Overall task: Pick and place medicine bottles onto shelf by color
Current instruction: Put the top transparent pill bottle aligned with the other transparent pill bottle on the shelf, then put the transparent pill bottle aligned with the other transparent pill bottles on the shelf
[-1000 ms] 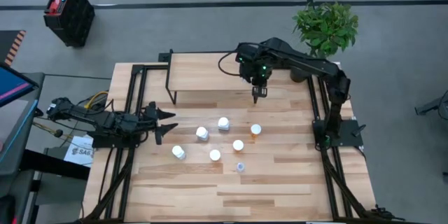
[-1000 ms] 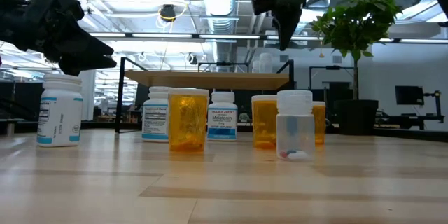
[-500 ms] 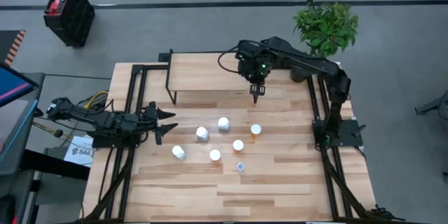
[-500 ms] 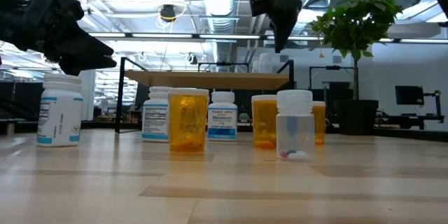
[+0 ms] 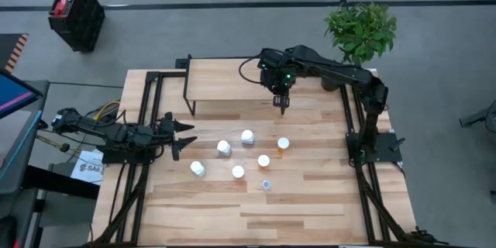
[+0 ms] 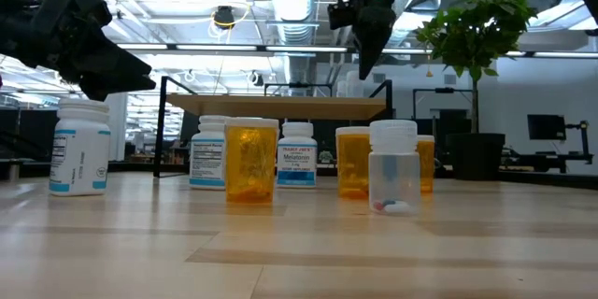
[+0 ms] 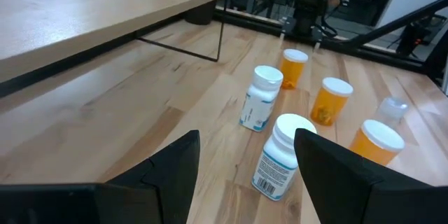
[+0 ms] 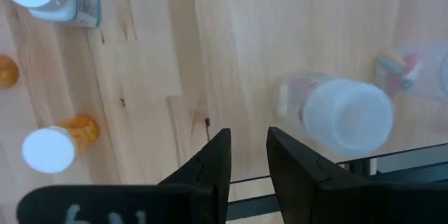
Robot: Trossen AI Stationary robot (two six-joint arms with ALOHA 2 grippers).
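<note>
A: Where do we put the right gripper (image 5: 281,108)?

B: We see it up in the air, pointing down, just in front of the low shelf with the light wood top and thin black legs (image 5: 225,77), near its right end. In the low view its tip hangs above the shelf top.

A: Jaws?

B: Narrow gap, bare wood showing between the fingers (image 8: 213,161), nothing held.

A: Left gripper (image 5: 183,135)?

B: Waiting low at the table's left edge, jaws wide apart and empty, aimed at the bottles.

A: Bottles?

B: We count seven small round white-capped medicine bottles (image 5: 247,136) standing in a loose cluster on the large slatted wooden table (image 5: 310,209), in front of the shelf and well apart from it. The low view gives us three white ones, for example the leftmost white bottle (image 6: 79,145), three orange ones such as the orange bottle near the middle (image 6: 250,161), and one clear bottle with pills at its bottom (image 6: 393,166), nearest the table's front edge.

A: Anything on the shelf?

B: In the low view we make out pale clear bottles (image 6: 350,84) on top of it, behind the right gripper. The right wrist view shows two clear bottles (image 8: 350,115) close together; we cannot tell from it what they stand on.

A: Extras?

B: Green potted plant (image 5: 360,29) beyond the right corner, black crate (image 5: 76,15) on the floor.
</note>
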